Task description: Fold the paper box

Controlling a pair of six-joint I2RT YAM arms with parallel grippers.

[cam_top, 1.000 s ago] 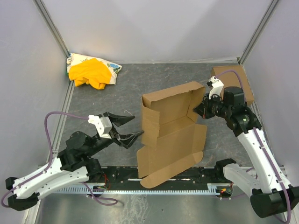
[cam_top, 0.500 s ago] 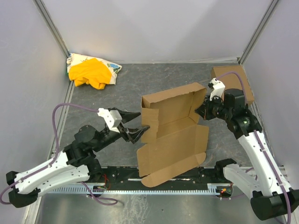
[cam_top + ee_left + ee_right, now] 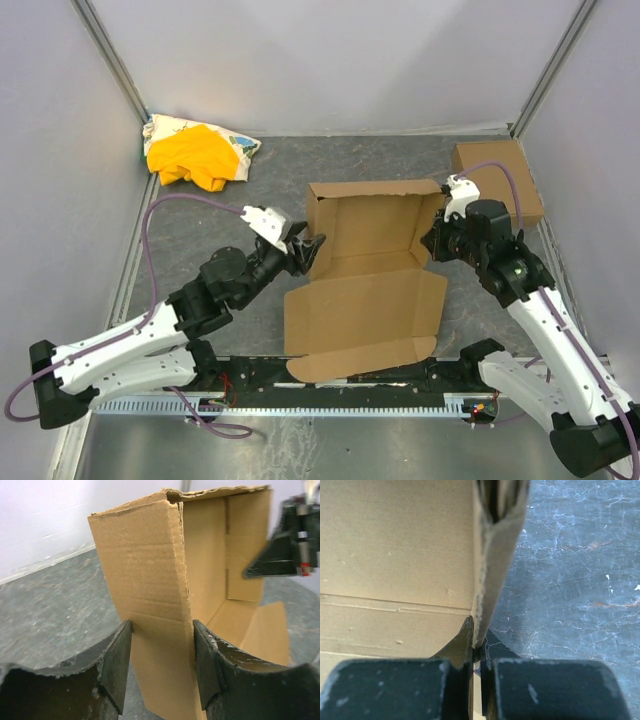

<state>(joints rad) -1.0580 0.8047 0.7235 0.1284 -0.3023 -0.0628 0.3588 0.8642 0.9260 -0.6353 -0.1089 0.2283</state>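
Observation:
The paper box (image 3: pixel 365 300) lies mid-table, its back and side walls raised and its wide front flap flat towards the arms. My left gripper (image 3: pixel 308 245) is at the box's left wall. In the left wrist view the wall (image 3: pixel 150 580) fills the gap of the left gripper (image 3: pixel 161 650), with both fingers against it. My right gripper (image 3: pixel 437 237) is shut on the right wall. The right wrist view shows that wall's thin edge (image 3: pixel 492 555) pinched at the right gripper (image 3: pixel 481 655). The right gripper (image 3: pixel 280 555) also shows beyond the box in the left wrist view.
A smaller ready-folded brown box (image 3: pixel 497 180) sits at the back right, just behind my right arm. A yellow cloth on a printed bag (image 3: pixel 195 155) lies in the back left corner. Grey walls close the table on three sides.
My left arm has reached forward and right to the box's left wall, and its jaws have narrowed around it. The box has swung square to the table. The right gripper has kept its hold.

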